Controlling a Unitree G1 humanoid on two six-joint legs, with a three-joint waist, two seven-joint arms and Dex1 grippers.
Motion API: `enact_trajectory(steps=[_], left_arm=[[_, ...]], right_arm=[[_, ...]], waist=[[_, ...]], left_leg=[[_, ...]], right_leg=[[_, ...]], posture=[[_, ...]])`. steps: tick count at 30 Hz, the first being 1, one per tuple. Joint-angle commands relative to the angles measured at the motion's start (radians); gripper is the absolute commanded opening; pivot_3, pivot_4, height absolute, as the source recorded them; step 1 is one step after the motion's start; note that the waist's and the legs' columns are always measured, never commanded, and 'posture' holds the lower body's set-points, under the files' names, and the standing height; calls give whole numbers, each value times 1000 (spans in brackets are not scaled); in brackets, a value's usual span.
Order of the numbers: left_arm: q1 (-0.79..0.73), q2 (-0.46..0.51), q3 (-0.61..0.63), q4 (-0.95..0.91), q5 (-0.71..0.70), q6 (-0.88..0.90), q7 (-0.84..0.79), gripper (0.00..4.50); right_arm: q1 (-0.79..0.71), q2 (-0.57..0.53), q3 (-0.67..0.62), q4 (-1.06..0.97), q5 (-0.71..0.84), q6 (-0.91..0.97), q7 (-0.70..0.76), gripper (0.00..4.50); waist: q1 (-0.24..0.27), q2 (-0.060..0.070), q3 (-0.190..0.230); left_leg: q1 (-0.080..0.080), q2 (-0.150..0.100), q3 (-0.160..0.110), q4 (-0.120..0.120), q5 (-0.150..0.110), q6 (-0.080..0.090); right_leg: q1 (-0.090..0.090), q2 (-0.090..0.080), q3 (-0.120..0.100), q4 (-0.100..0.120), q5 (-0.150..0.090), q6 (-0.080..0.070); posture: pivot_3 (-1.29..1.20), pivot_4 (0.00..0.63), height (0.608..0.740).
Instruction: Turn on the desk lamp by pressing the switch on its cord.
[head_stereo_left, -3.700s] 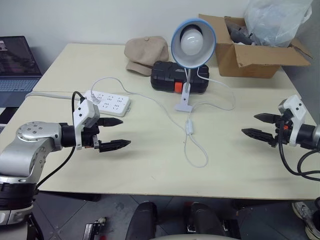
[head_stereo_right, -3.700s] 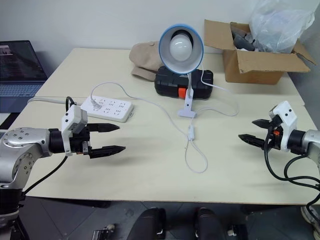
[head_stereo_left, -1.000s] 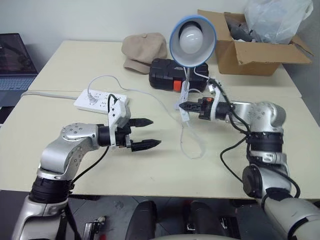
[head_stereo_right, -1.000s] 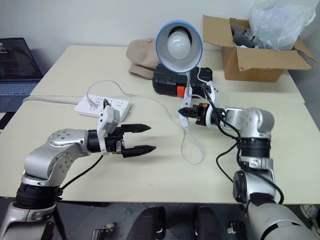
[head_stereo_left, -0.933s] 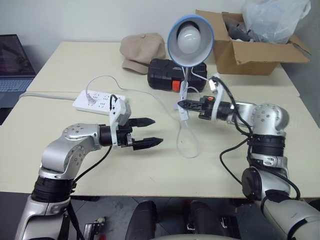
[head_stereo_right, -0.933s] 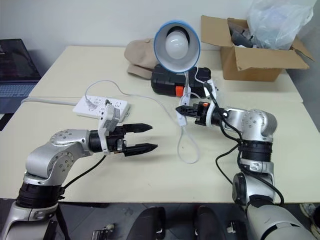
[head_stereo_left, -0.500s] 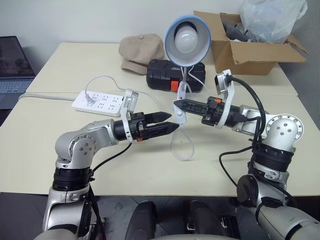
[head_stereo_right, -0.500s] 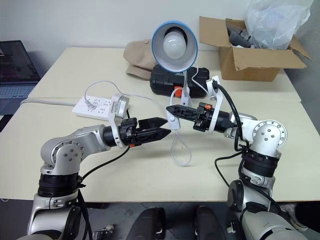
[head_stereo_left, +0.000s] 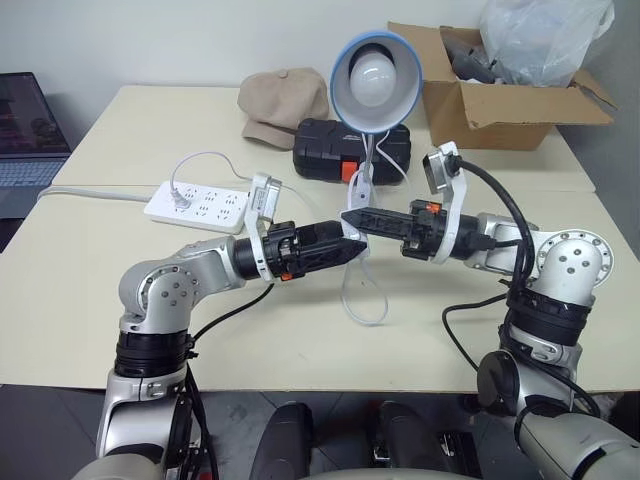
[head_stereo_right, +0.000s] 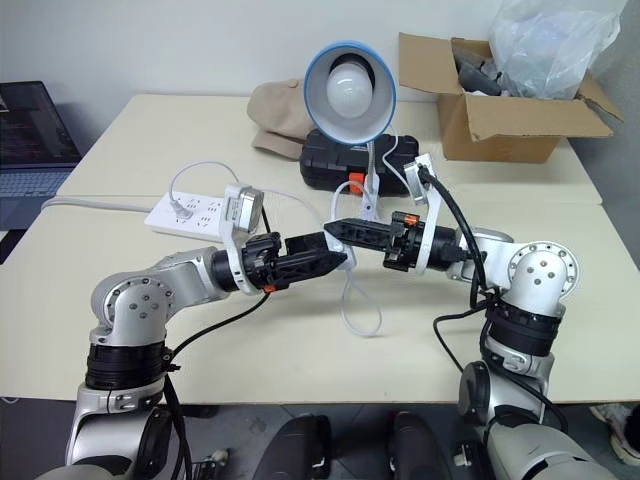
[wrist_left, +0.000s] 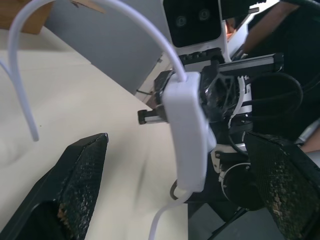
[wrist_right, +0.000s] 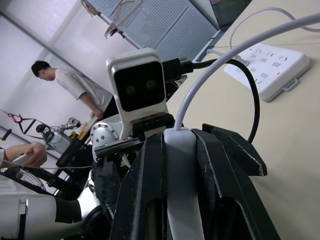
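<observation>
White and oblong, the small inline switch (wrist_left: 186, 137) is clamped between the two black fingers of the right gripper (head_stereo_left: 348, 217) and held in the air above the pale wooden table (head_stereo_left: 150, 130), in front of the clip base of the light-blue-shaded desk lamp with its white globe bulb (head_stereo_left: 378, 80). The thin white cord (head_stereo_left: 362, 300) hangs in a loop from the switch to the tabletop. The left gripper (head_stereo_left: 352, 248) is held spread wide, its tips on either side of the switch without closing on it. A white power strip (head_stereo_left: 203, 206) is seen behind the left arm.
</observation>
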Motion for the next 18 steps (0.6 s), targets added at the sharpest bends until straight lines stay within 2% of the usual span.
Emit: enact_trajectory(steps=[1,7,18], left_arm=[[-8,2,11,-24,-22,-2,-6,4092],[-1,7,0,-14,-27,1,-27,2862],[20,11,-32,-25,-3,-23,-63,970]], right_arm=[[-2,-13,2,-31,50,-14,-3,396],[-7,-19,12,-24,79,-24,-21,396],[-27,-34,19,-7,156,-37,-52,396]], waist=[[0,0,0],[0,0,0],[0,0,0]], left_leg=[[0,0,0,0,0,0],[0,0,0,0,0,0],[0,0,0,0,0,0]], right_leg=[[0,0,0,0,0,0],[0,0,0,0,0,0],[0,0,0,0,0,0]], posture=[[0,150,740],[0,150,740],[0,150,740]])
